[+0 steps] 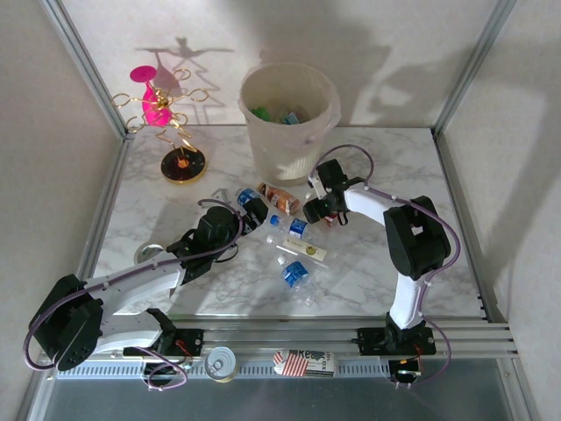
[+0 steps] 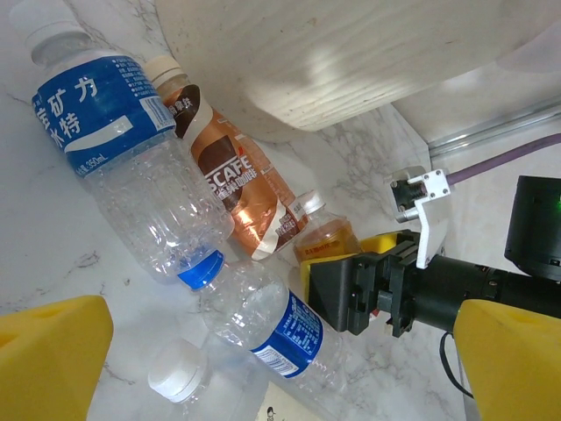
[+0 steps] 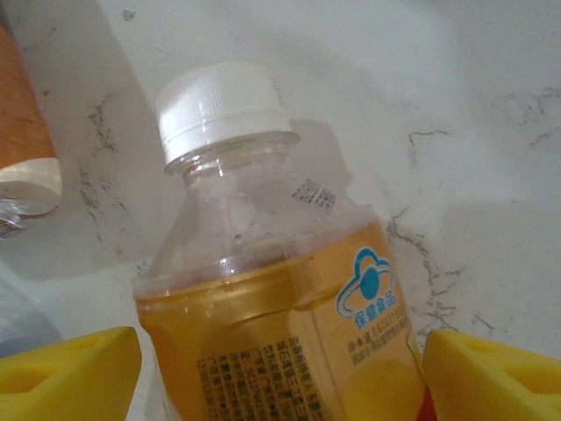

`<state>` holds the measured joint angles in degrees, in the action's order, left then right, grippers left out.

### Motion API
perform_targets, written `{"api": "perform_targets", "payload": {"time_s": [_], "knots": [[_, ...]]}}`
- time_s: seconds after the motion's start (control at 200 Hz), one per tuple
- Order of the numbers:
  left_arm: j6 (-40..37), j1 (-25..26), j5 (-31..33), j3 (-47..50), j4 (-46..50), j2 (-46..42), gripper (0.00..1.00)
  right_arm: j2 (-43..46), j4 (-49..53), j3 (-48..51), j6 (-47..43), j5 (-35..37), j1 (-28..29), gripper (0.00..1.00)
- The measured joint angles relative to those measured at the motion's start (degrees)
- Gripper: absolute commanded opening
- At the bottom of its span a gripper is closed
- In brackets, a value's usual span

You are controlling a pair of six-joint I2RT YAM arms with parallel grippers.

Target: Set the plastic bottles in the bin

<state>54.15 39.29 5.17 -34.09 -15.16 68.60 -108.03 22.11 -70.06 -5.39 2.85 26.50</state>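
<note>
The cream ribbed bin [image 1: 289, 123] stands at the back centre, with bottles lying inside it. In front of it lie several plastic bottles: a large clear one with a blue label [image 2: 114, 140], a brown coffee bottle [image 2: 237, 193] and a clear one with a blue label [image 2: 280, 329]. My left gripper [image 2: 280, 373] is open, its yellow fingers [image 2: 53, 360] wide apart over that clear bottle. My right gripper [image 3: 280, 377] is closing on an orange-labelled bottle with a white cap [image 3: 272, 298], low over the table by the bin's foot [image 1: 316, 210].
A pink-and-gold wire ornament stand [image 1: 166, 114] is at the back left. A silver tin can [image 1: 219, 361] and a striped carton [image 1: 302, 361] rest on the front rail. More bottles [image 1: 295, 274] lie toward the front centre. Metal frame posts border the table.
</note>
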Motion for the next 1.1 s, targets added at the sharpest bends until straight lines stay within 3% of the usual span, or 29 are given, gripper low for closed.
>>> {"api": "perform_targets", "payload": {"time_s": [0.265,0.576,0.831,1.097], "knots": [[-0.02,0.0,0.0,0.0,0.0,0.0,0.99,-0.09,-0.02,0.98,0.0,1.2,0.0,0.75],[-0.17,0.0,0.02,0.0,0.0,0.0,1.0,2.8,-1.11,3.65,-1.36,1.62,0.0,0.55],[-0.17,0.0,0.66,0.02,0.0,0.0,1.0,14.69,-7.04,9.42,-0.87,-1.49,-1.57,0.5],[-0.17,0.0,1.11,0.94,-0.15,-0.55,1.0,31.89,-15.23,18.49,5.42,-12.41,-8.02,0.49]]}}
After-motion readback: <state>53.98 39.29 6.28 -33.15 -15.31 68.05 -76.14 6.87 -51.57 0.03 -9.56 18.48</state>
